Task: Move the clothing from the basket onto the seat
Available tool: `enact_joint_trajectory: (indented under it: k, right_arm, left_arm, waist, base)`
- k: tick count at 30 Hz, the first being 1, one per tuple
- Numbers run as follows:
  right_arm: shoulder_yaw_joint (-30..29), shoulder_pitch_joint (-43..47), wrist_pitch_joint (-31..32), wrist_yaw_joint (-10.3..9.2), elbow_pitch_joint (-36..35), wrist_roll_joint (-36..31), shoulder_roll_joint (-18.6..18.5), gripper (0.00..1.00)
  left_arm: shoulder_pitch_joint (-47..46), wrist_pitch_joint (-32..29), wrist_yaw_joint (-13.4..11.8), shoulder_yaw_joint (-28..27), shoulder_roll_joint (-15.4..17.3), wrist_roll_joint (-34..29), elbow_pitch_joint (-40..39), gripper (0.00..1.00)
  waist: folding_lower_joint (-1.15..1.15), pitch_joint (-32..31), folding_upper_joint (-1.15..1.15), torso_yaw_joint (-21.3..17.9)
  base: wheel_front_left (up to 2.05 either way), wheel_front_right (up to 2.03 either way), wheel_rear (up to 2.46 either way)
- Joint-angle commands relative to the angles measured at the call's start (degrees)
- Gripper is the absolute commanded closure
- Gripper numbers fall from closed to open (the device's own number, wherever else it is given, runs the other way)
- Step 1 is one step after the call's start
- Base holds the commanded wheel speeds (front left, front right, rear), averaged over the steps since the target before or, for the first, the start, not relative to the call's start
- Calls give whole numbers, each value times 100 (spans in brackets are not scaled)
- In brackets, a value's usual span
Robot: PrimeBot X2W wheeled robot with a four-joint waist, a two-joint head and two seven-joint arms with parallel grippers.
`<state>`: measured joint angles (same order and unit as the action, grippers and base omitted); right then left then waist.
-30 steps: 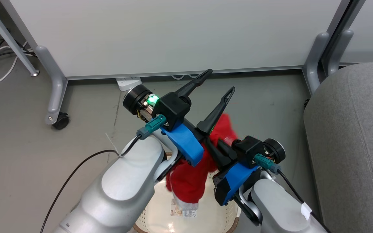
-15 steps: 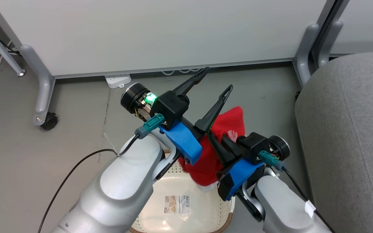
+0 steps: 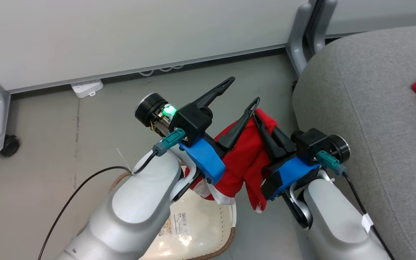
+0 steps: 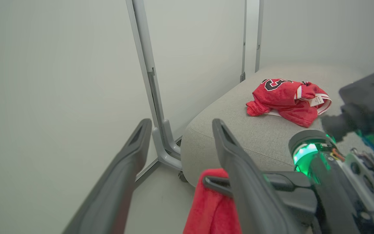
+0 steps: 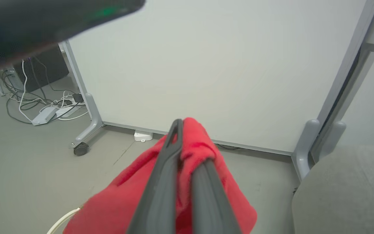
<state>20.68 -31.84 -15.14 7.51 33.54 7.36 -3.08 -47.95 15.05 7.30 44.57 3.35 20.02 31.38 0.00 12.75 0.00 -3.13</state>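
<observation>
1. Already one red garment is lying on the seat, far right; the second garment is hanging between basket and seat, so only setting it down is remaining.
2. The right gripper is pinching it, jaws shut on the fabric; the left gripper is gaping wide, holding nothing.
3. Versus a second ago, it is hanging clear of the basket, nearer the seat.

Head cam: we look down, close, over basket and seat. Left wrist faces seat, right wrist faces partition; all share seat edge.
</observation>
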Motion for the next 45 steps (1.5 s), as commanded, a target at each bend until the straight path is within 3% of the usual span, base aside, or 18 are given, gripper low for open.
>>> enact_joint_trajectory:
  k: [1,28,38,45]
  right_arm:
    - [-29,12,0,-4,-41,-42,-21,100]
    - [-1335,694,0,-4,-885,-201,-26,100]
    - [-1457,895,0,-4,-975,-217,7,100]
    - [-1384,502,0,-4,-1279,-321,14,100]
  left_arm:
    - [-37,19,17,-2,47,-27,13,0]
    - [71,18,21,729,173,154,193,0]
    - [81,18,21,883,184,210,192,0]
    - [-13,18,-36,826,287,228,118,0]
  waist:
    - [0,70,0,-138]
    - [0,414,0,-1975]
    - [0,487,0,-2089]
    - [0,644,0,-2064]
  base:
    - [0,0,0]
    - [0,0,0]
    - [0,0,0]
    - [0,0,0]
